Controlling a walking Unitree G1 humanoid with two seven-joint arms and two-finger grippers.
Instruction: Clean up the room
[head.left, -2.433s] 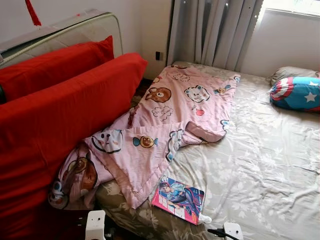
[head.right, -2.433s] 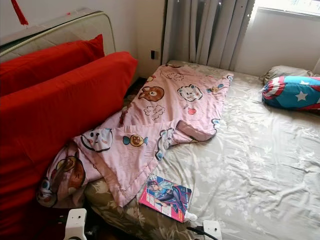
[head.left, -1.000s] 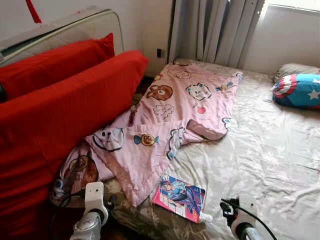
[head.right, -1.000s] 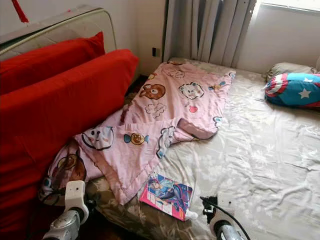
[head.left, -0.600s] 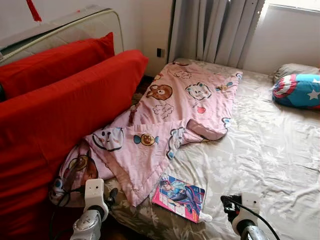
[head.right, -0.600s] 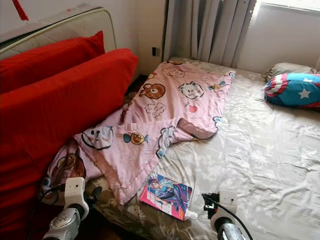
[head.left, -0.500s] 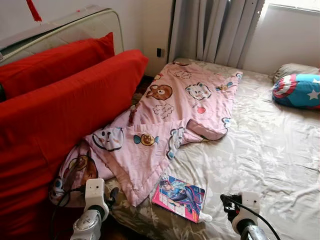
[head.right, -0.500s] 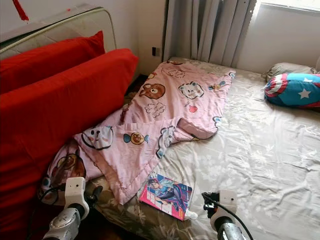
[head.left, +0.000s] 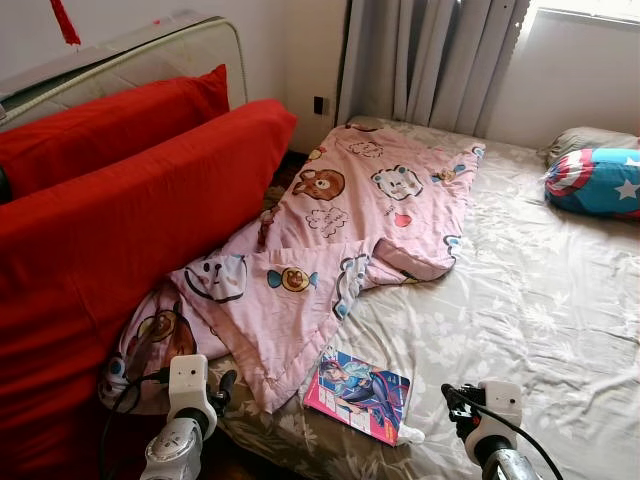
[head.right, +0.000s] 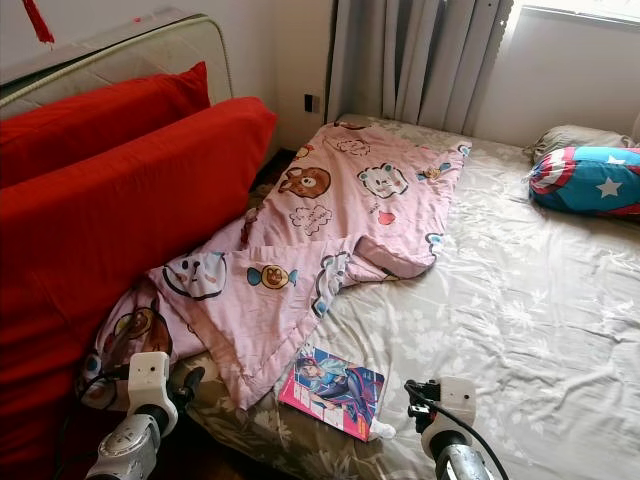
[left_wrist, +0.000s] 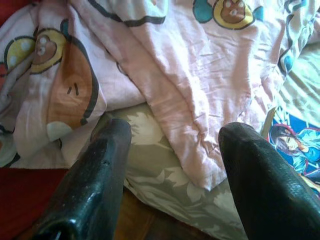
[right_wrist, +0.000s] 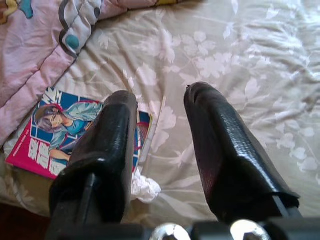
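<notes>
A pink cartoon blanket lies rumpled along the left side of the bed, with one corner hanging over the edge by the red cushions. A colourful comic book rests near the bed's front edge, and a crumpled white tissue touches its right corner. Low at the bed's front left corner, my left gripper is open, just short of the blanket's hanging corner. My right gripper is open too, hovering above the sheet just right of the book and tissue.
Two big red cushions lean against a mattress on the left, close to the bed. At the far right of the bed lies a blue and red star pillow. Grey curtains hang behind the bed.
Both arms have come up into view at the bottom over the last seconds. In the last half second they have barely moved, and the bed's things lie unchanged.
</notes>
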